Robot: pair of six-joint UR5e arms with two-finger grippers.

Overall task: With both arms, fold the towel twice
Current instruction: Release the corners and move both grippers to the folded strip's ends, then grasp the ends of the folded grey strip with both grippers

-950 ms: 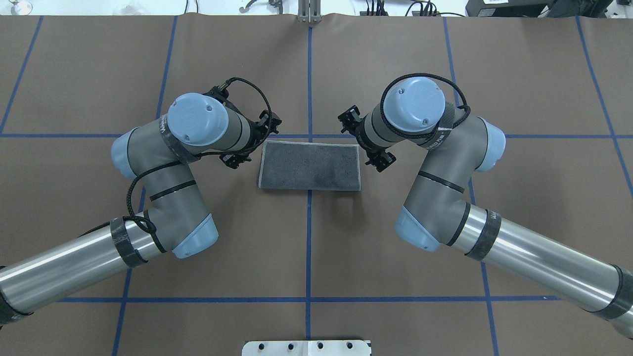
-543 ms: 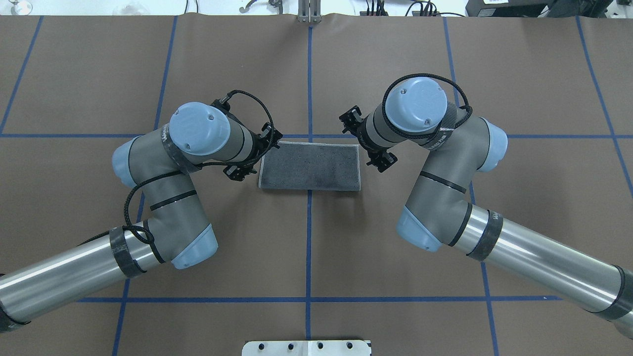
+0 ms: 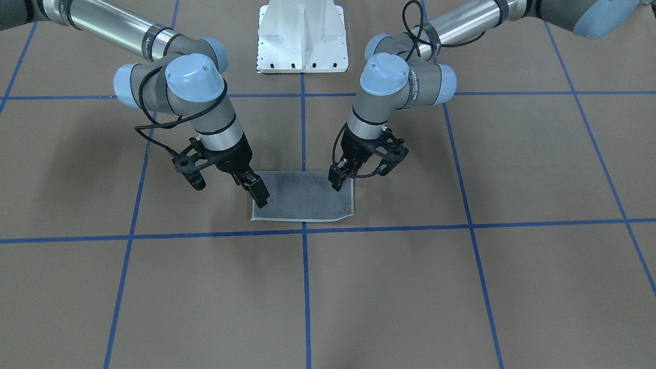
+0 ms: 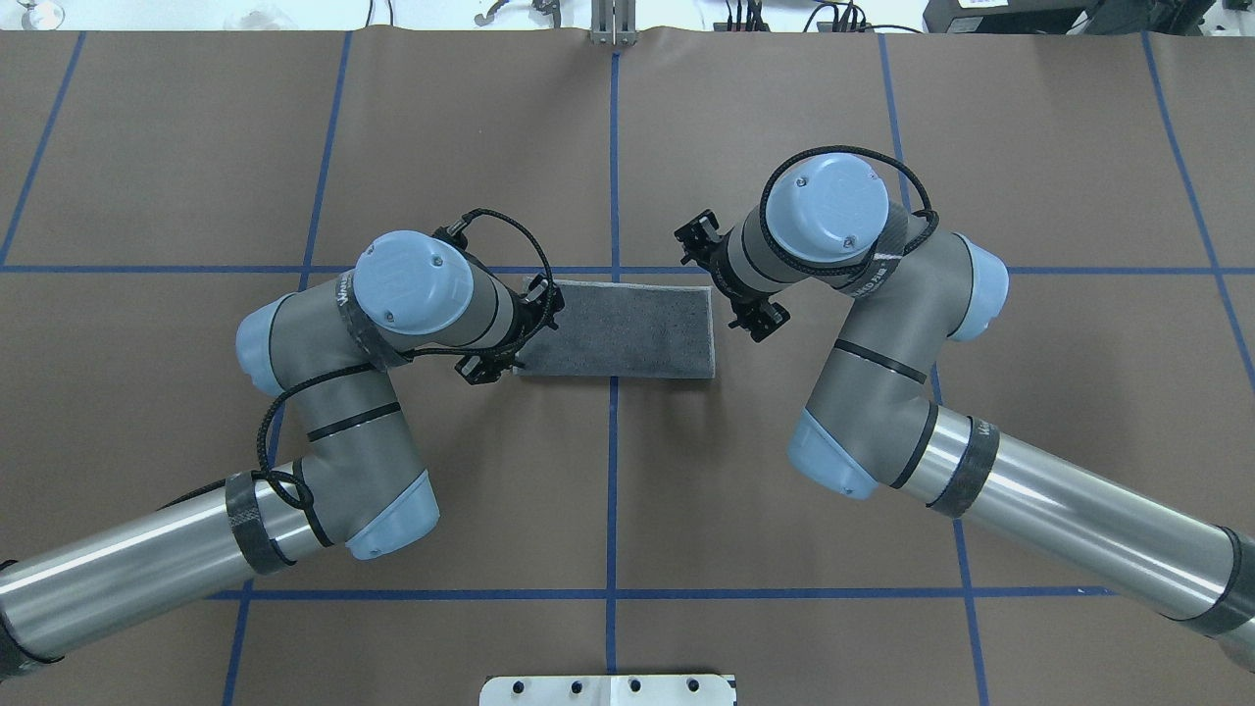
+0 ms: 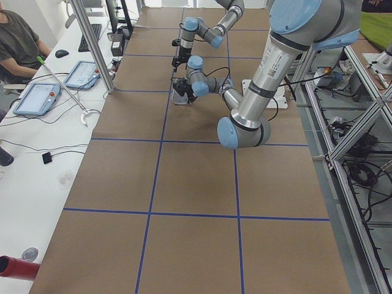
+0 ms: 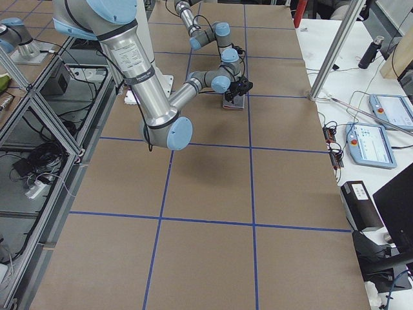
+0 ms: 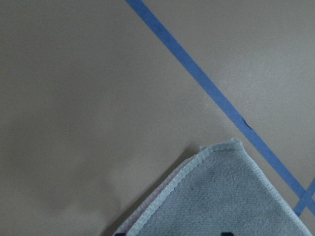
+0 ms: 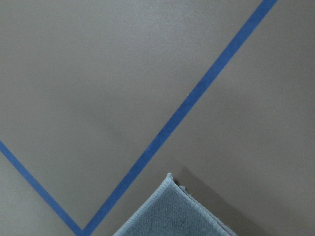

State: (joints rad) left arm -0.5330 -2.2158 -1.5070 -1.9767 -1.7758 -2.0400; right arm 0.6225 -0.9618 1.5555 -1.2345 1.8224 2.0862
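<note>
The towel (image 4: 627, 328) lies flat at the table's middle as a rectangle, grey face up; it also shows in the front view (image 3: 302, 197). A thin pink edge shows under its corner in the left wrist view (image 7: 231, 196). My left gripper (image 4: 517, 333) hangs over the towel's left short edge, jaws apart, fingers close above the cloth (image 3: 337, 180). My right gripper (image 4: 723, 282) stands at the towel's right short edge near the far corner (image 3: 256, 193), jaws apart and holding nothing. The right wrist view shows only a towel corner (image 8: 167, 211).
The brown table cover (image 4: 627, 510) carries a grid of blue tape lines (image 4: 613, 147). The white pedestal base (image 3: 302, 41) stands at the robot's edge. A seated operator (image 5: 18, 43) and tablets (image 5: 40, 98) are at the far side bench.
My left arm has moved toward the robot and a little right, bringing its gripper along the towel's left edge. My right arm has barely shifted. The towel has not moved.
</note>
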